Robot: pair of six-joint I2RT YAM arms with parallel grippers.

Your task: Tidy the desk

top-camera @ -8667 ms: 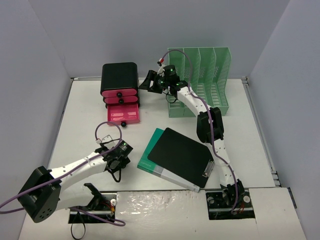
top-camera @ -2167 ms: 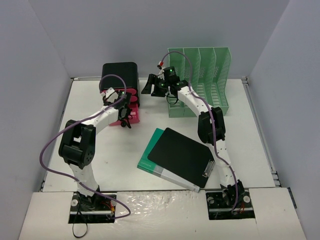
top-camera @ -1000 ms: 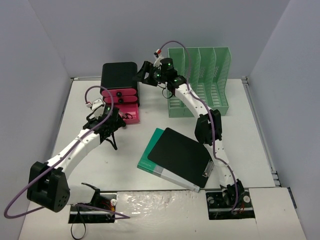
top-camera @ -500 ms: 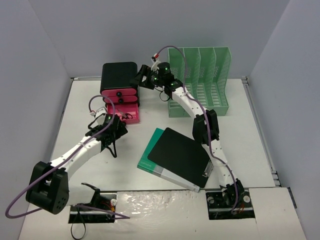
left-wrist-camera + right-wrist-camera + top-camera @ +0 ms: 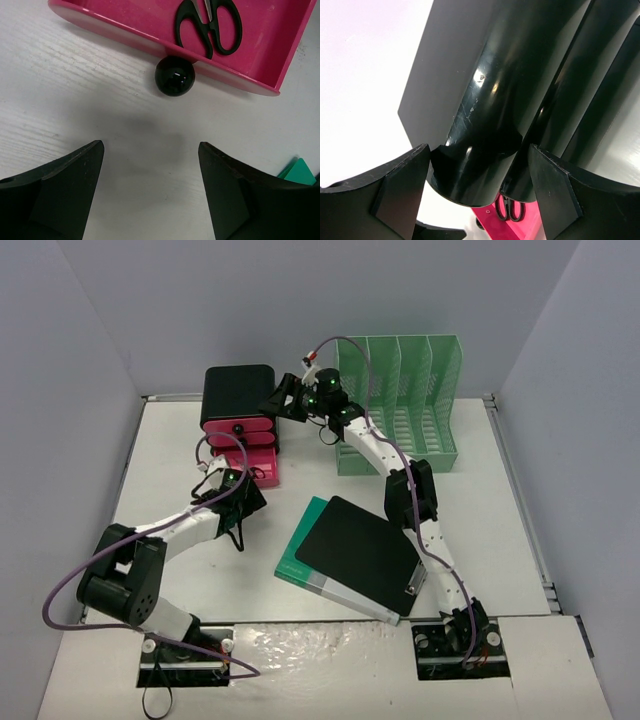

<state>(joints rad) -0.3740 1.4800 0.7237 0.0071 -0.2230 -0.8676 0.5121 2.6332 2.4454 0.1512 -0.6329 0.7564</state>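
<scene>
The drawer unit [image 5: 240, 405] stands at the back of the worktop [image 5: 175, 465], left of centre, with the file rack [image 5: 400, 405] near it on the right. The unit's lowest drawer [image 5: 250, 468] is pulled out toward the front. Scissors [image 5: 209, 25] lie in it, and its knob [image 5: 174, 75] juts over the bare worktop. The left end effector [image 5: 150, 155] hangs in front of the drawer, near the knob. The right end effector [image 5: 283, 400] is at the unit's upper right corner, between unit and rack. In front of the rack, nearer the front edge, a clipboard [image 5: 360, 552] lies on a folder [image 5: 295, 562], both askew.
</scene>
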